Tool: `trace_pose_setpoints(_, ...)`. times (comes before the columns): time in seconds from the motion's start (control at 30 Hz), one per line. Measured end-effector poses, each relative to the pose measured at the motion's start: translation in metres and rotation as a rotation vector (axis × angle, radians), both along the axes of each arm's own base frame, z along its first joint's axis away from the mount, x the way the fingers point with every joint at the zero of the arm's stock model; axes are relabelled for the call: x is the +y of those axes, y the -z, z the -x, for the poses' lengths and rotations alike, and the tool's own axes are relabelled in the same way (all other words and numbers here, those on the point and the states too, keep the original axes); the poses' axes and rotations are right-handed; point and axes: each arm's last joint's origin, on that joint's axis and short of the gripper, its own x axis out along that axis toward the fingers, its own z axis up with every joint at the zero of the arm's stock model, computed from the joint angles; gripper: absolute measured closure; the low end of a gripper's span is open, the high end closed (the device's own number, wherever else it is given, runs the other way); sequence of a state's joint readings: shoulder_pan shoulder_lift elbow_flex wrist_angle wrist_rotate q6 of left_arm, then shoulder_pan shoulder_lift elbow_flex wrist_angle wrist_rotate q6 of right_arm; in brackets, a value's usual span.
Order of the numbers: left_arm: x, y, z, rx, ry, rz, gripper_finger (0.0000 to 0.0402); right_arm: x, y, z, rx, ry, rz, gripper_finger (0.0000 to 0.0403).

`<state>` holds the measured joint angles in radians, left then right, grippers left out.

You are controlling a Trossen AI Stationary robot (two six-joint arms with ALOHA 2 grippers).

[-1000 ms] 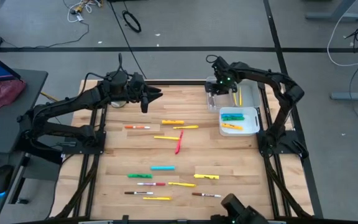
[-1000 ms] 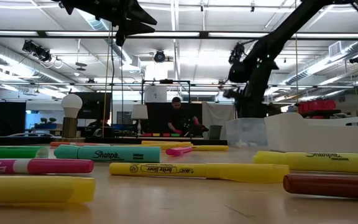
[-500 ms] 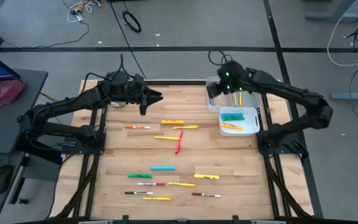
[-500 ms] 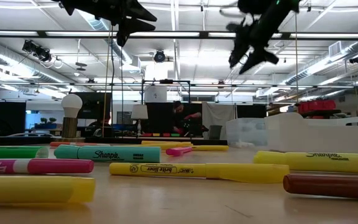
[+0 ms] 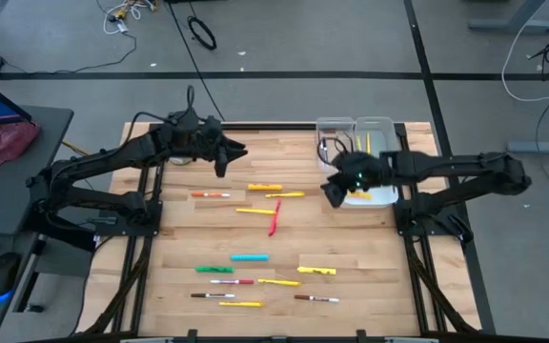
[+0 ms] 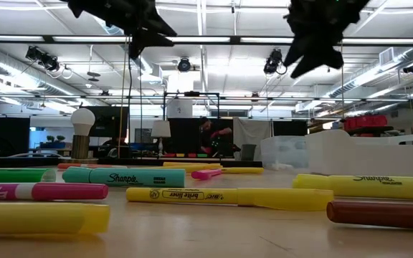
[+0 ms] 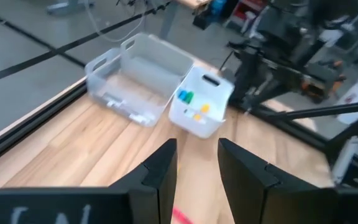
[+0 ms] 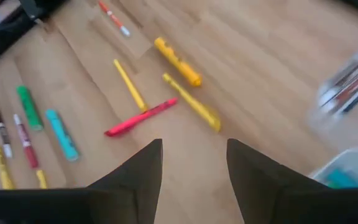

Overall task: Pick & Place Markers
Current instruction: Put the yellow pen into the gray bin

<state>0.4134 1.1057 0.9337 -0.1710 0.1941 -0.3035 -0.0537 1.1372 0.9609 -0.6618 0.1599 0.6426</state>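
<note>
Several markers lie flat on the wooden table: a pink-red one (image 5: 274, 219) (image 8: 140, 118), an orange-yellow highlighter (image 5: 265, 187) (image 8: 178, 61), thin yellow ones (image 5: 255, 211), a cyan one (image 5: 250, 256) and a green one (image 5: 213, 270). More lie toward the near edge. My right gripper (image 5: 332, 192) (image 8: 194, 168) hangs open and holds nothing, above the table just left of the white bin (image 5: 381, 195). My left gripper (image 5: 229, 152) (image 7: 197, 168) hovers open and holds nothing, high over the far left of the table.
The white bin (image 7: 213, 87) holds green and yellow markers (image 7: 191, 104). A clear bin (image 5: 336, 129) (image 7: 142, 74) stands beyond it at the far right with a few thin pens inside. Bare wood lies between the marker groups. Black frame rails run along the table's sides.
My right gripper has swung from over the clear bin at the far edge toward the near edge and the table's middle, rising and rolling as it went. It now hangs beside the white bin.
</note>
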Motion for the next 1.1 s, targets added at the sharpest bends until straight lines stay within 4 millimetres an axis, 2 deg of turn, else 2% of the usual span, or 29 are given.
trace_pose_setpoints(0.23,-0.006,0.012,0.002,0.126,-0.121,0.049,0.0280,0.015,0.041,0.023,-0.098,0.018,-0.082,0.0225)
trace_pose_setpoints(0.5,-0.015,0.036,0.006,0.388,-0.111,0.082,0.0280,0.020,0.051,0.049,-0.152,0.034,-0.116,0.0224)
trace_pose_setpoints(0.6,-0.017,0.051,-0.003,0.446,-0.015,0.061,0.0280,0.019,0.051,0.052,-0.167,0.053,-0.106,0.0224)
trace_pose_setpoints(0.77,-0.023,0.093,-0.025,0.524,0.159,0.041,0.0280,0.019,0.049,0.051,-0.186,0.063,-0.113,0.0224)
trace_pose_setpoints(0.87,-0.027,0.116,-0.038,0.566,0.260,-0.013,0.0280,0.020,0.049,0.051,-0.194,0.067,-0.130,0.0224)
trace_pose_setpoints(0.97,-0.035,0.134,-0.050,0.594,0.394,-0.087,0.0280,0.020,0.047,0.050,-0.213,0.066,-0.132,0.0224)
trace_pose_setpoints(1.1,-0.045,0.156,-0.061,0.650,0.488,-0.144,0.0280,0.020,0.046,0.049,-0.233,0.064,-0.134,0.0224)
